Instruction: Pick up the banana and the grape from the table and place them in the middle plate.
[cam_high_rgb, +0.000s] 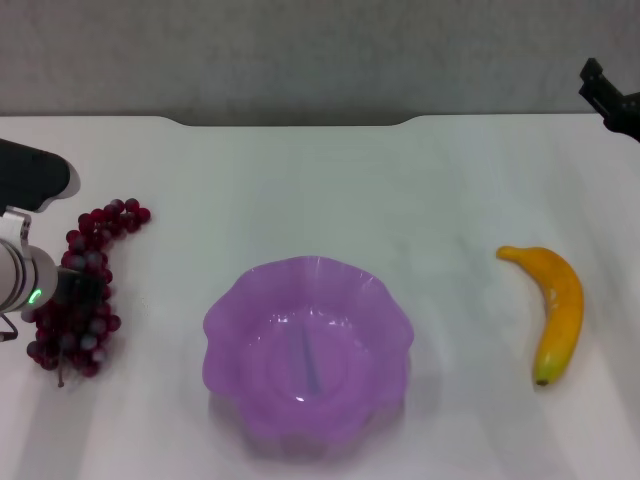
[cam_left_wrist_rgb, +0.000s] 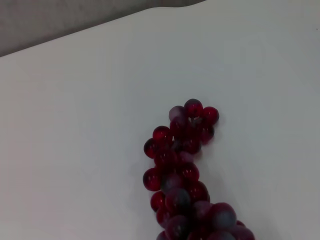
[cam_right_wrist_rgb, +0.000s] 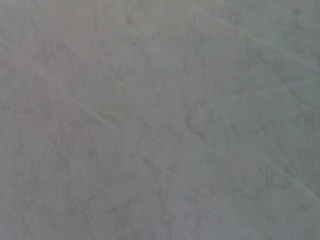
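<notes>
Jaws of neither arm are shown plainly enough for their state to be told. From the head view, the left gripper (cam_high_rgb: 78, 285) is seen low over the middle of the grape (cam_high_rgb: 82, 290), at the left edge of the worktop (cam_high_rgb: 320, 190), while the right gripper (cam_high_rgb: 612, 98) is parked at the far right, well apart from the banana (cam_high_rgb: 553, 310). The middle plate (cam_high_rgb: 308, 355) is set between the two fruits and is seen to hold nothing. The step in hand is judged to be the grasp of the grape; it would be done well if the bunch were taken across its thick middle, not by loose end berries, and lifted clear before being carried over the scalloped rim.

From the left wrist view, the grape (cam_left_wrist_rgb: 182, 165) is seen as a long cluster of dark red, glossy berries, some dulled by a pale bloom, lying flat on the white worktop (cam_left_wrist_rgb: 75, 125).

From the right wrist view, only a blank grey surface is seen.
</notes>
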